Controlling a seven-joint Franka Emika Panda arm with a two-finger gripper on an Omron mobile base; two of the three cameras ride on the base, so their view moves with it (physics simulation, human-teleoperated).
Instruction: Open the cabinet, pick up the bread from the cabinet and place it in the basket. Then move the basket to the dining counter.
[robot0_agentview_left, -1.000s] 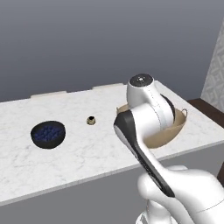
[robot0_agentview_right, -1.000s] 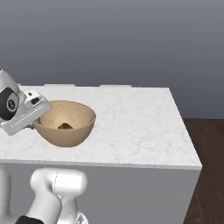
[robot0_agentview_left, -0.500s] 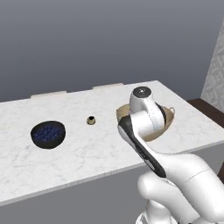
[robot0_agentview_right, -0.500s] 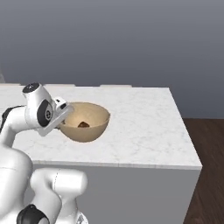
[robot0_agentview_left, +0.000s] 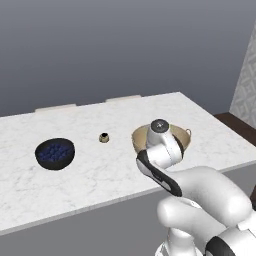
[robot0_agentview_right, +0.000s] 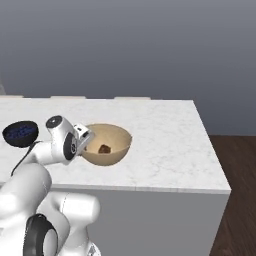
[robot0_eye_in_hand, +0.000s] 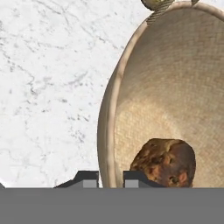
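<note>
The dining counter (robot0_agentview_right: 165, 145) is being cut off at the frame edges, and the basket (robot0_agentview_right: 114, 148) resting on it is being partly hidden behind the arm. The basket's rim is being clamped between the fingers of the claw (robot0_eye_in_hand: 110, 179), with the bread (robot0_eye_in_hand: 168, 160) lying just inside it. No writing is being shown legibly.

Bread (robot0_eye_in_hand: 167, 161) inside basket (robot0_eye_in_hand: 175, 74)

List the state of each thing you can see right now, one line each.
basket: upright on the dining counter, rim between the tool's fingertips
bread: lying inside the basket
tool: shut on the basket's rim
bowl of blue berries: upright, full
tiny round brownish object: resting on the counter, untouched
</note>
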